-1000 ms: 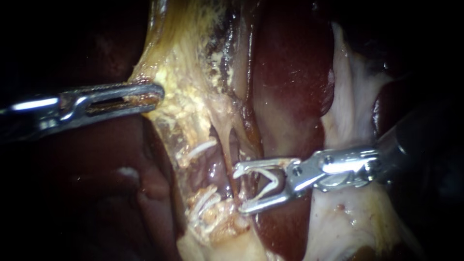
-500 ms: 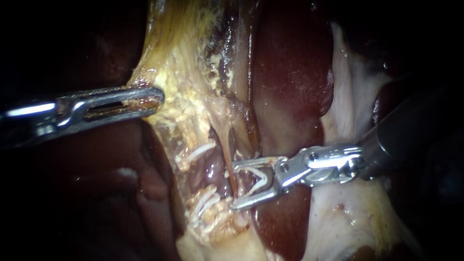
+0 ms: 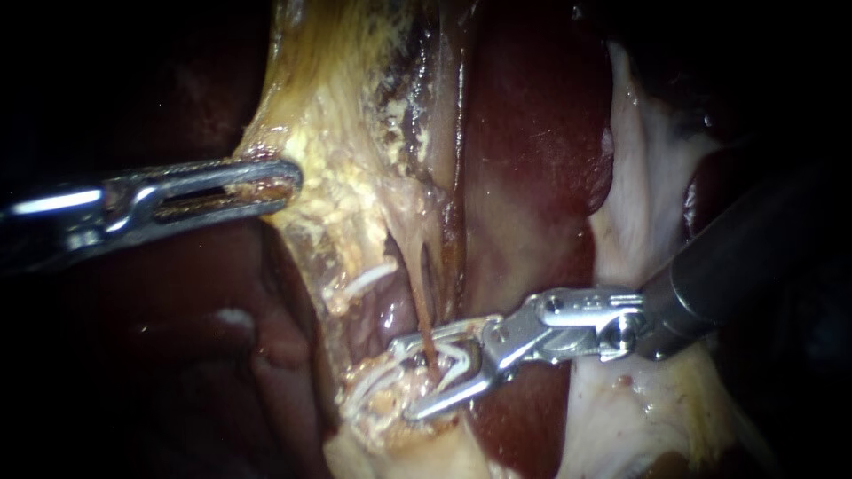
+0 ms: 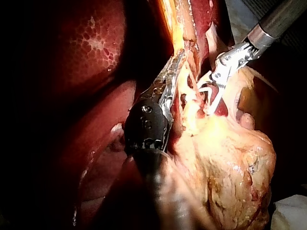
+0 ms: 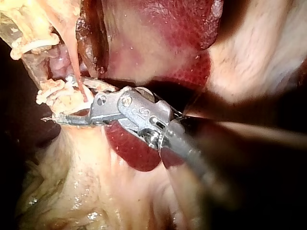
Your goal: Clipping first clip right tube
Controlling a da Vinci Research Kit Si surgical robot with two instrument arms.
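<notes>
A thin reddish tube (image 3: 423, 324) runs down between the yellowish tissue (image 3: 337, 133) and the liver (image 3: 532, 160). My right instrument (image 3: 406, 379) comes in from the right with its jaws standing wide apart. They carry an open white clip (image 3: 454, 359), and the tube passes between the clip's legs. The right wrist view shows the same: the tube (image 5: 76, 76) crosses between the jaws of my right instrument (image 5: 60, 99). My left instrument (image 3: 282, 182) is shut on the edge of the yellowish tissue and holds it taut. In the left wrist view the left instrument (image 4: 175, 69) lies beside the right instrument (image 4: 210, 98).
Two white clips (image 3: 366, 279) (image 3: 368, 381) sit on the tissue left of the tube. Pale white tissue (image 3: 639, 177) lies on the right beside the liver. A fatty yellow mass (image 4: 230, 163) lies beside my left instrument's shaft.
My right instrument has moved down and to the left, so its clip now straddles the thin tube. My left instrument and its hold have not moved.
</notes>
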